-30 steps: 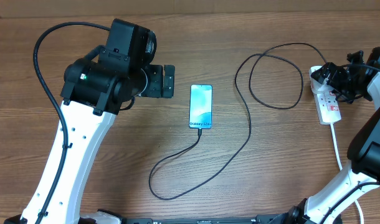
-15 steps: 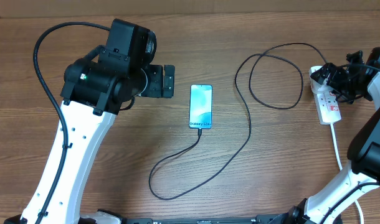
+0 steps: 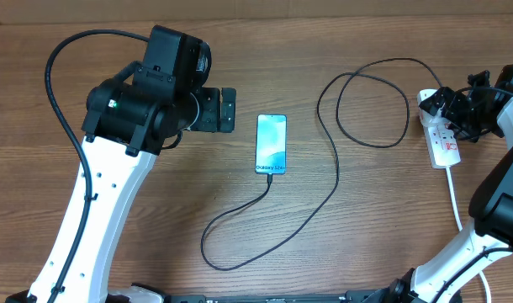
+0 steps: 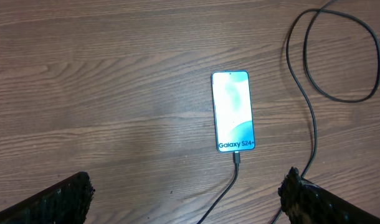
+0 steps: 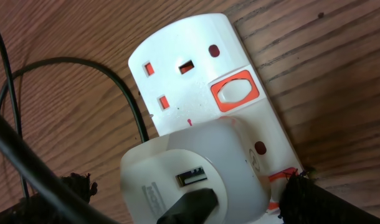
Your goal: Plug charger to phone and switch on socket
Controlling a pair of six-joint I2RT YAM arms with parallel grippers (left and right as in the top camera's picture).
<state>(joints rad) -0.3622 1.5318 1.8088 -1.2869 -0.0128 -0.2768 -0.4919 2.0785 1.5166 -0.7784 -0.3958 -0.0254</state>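
Phone [image 4: 233, 111], charger [image 4: 237, 163] plugged in, lies ahead of spread left claw [image 4: 187, 196]; socket [image 5: 202, 74] sits between spread right claw [image 5: 190, 190] fingers.

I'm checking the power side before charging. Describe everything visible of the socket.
The socket is a small white plastic power strip lying flat on the wooden table. One outlet with red-shuttered holes is free, beside a white rocker switch framed in red. A white adapter fills the next outlet, the black charger plugged into it. A white cord leaves one end. Switch position unclear.
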